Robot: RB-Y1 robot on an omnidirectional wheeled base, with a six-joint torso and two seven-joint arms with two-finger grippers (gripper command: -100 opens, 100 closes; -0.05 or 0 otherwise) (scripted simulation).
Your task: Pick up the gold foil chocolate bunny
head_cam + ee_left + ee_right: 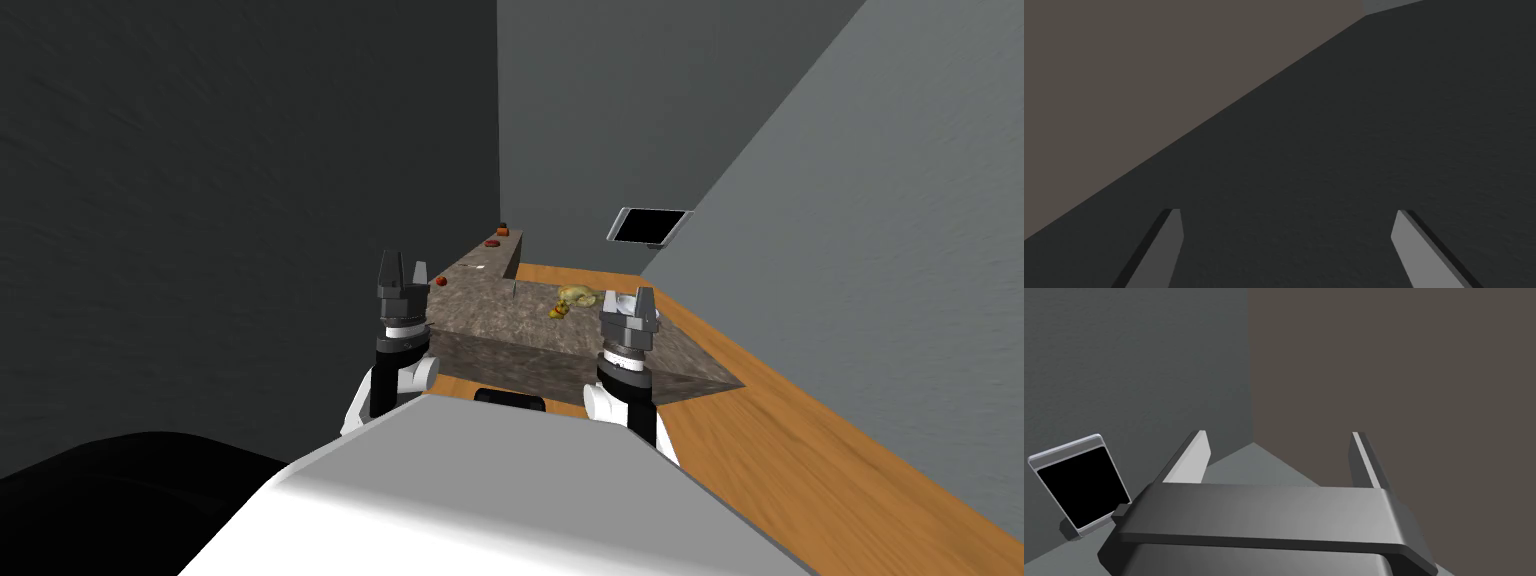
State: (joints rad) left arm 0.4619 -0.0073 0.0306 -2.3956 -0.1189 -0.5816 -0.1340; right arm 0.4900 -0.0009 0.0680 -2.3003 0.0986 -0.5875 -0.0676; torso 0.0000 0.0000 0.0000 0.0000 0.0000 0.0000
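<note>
Two claws, head view: the left claw (403,266) and the right claw (628,300) are raised side by side over the near edge of the desk (500,325). Both point up and away, which looks like a travelling pose, not a reach.
Bunny, head view: the bunny (576,294) appears to be the small yellow-gold thing lying on the stone-grey top, just left of the right claw's tips. Its shape is too small to make out.
Pale lump, head view: a pale lump lies just beside the bunny.
Red bits, head view: red bits (440,282) sit at the left edge and on the far narrow end, well apart from the bunny.
Left claw, its wrist view: the left claw (1289,245) has its fingers (1166,250) spread wide with nothing between them. It is aimed off the desk, so it is idle.
Right claw, its wrist view: the right claw (1276,458) is likewise spread and empty. It looks above the desk, so it would have to tip down.
Likely plan: the right arm is nearer the bunny and is probably the one to use. The grasp is not yet begun.
</note>
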